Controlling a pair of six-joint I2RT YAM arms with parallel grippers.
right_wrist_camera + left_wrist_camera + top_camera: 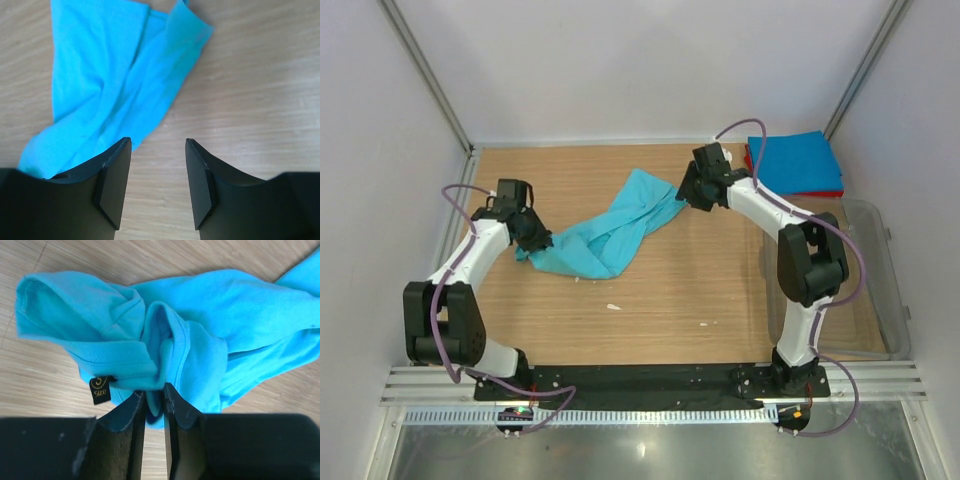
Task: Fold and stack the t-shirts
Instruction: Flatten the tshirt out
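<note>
A turquoise t-shirt [610,230] lies crumpled in a long diagonal strip across the table's middle. At the strip's lower left end my left gripper [535,242] is shut on a fold of it. In the left wrist view the narrow jaws [155,395] pinch the cloth [210,340] beside a black size label [100,390]. My right gripper [685,192] hovers open at the shirt's upper right end. In the right wrist view only bare wood shows between its fingers [157,175], and the shirt [110,85] lies to their left. A blue folded t-shirt [795,160] rests on a red one [810,193] at the back right.
A clear plastic tub [880,290] stands along the right edge of the wooden table [670,300]. White walls close in the back and both sides. Small white specks [613,306] lie on the wood near the front.
</note>
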